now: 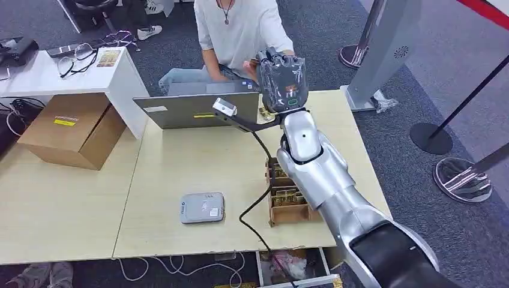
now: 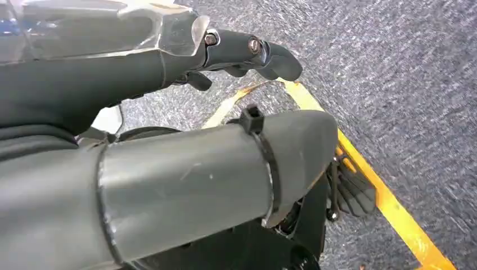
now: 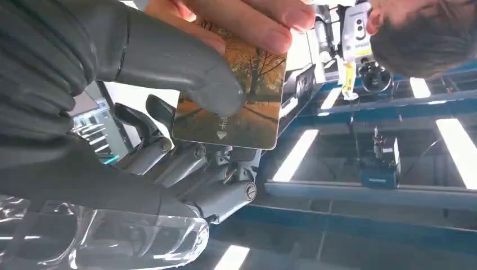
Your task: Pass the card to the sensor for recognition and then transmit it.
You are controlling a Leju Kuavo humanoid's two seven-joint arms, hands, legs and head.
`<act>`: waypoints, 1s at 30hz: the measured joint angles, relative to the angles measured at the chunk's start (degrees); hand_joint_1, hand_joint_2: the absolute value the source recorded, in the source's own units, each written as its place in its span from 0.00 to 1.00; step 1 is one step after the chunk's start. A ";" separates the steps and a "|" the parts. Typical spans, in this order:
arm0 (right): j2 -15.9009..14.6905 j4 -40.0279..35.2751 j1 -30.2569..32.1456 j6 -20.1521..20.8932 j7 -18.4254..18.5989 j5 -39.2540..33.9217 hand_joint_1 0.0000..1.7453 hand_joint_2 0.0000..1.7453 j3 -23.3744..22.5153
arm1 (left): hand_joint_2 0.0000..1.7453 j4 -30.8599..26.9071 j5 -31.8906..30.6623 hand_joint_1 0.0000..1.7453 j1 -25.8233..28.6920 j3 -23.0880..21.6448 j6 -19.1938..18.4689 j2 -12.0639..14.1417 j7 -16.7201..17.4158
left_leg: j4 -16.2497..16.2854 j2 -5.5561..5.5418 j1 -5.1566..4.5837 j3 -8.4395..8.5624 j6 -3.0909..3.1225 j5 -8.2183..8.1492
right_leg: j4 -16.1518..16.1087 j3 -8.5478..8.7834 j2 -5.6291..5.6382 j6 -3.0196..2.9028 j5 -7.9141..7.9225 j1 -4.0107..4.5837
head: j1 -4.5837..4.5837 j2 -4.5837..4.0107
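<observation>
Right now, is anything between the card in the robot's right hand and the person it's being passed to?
Nothing visible. The right hand is raised toward the person, and in the right wrist view its thumb presses the card while the person's fingers already grip the card's far edge.

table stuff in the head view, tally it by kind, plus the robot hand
laptop: 1
card reader: 1
wooden card holder: 1
right hand: 1, holding a card that a person's hand also grips
cardboard box: 1
total: at least 6 with the card
</observation>
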 joint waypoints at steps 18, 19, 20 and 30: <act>2.03 4.53 -0.69 0.00 -4.47 -9.87 0.00 0.00 -0.79 | 0.00 0.00 0.07 0.00 -0.71 1.09 1.66 -0.70 0.09 | 0.01 0.00 0.00 0.00 0.00 0.00 | 0.00 0.00 -0.01 0.00 0.00 0.00 | 0.02 0.00; 2.10 4.46 -0.42 0.18 -5.54 -12.34 0.00 0.00 -1.20 | 0.00 0.00 0.09 0.00 -0.75 1.29 1.64 -0.74 -0.07 | 0.01 -0.01 0.00 0.00 0.00 0.00 | 0.00 0.00 -0.01 0.00 0.00 0.00 | 0.02 0.00; 2.12 4.10 0.01 0.67 -6.73 -15.00 0.00 0.00 -1.51 | 0.00 0.00 0.09 0.00 -0.79 1.49 1.64 -0.79 -0.20 | 0.01 -0.01 0.00 0.00 0.00 0.00 | 0.00 0.00 -0.01 0.00 0.00 0.00 | 0.00 0.00; 1.01 -11.53 9.31 18.11 -14.71 -44.33 0.00 0.00 -2.86 | 0.00 0.00 0.59 0.00 -0.87 3.45 0.68 -1.11 -1.20 | 0.01 -0.01 0.00 0.00 0.00 -0.01 | -0.01 -0.02 0.00 0.00 -0.01 0.00 | 0.02 0.00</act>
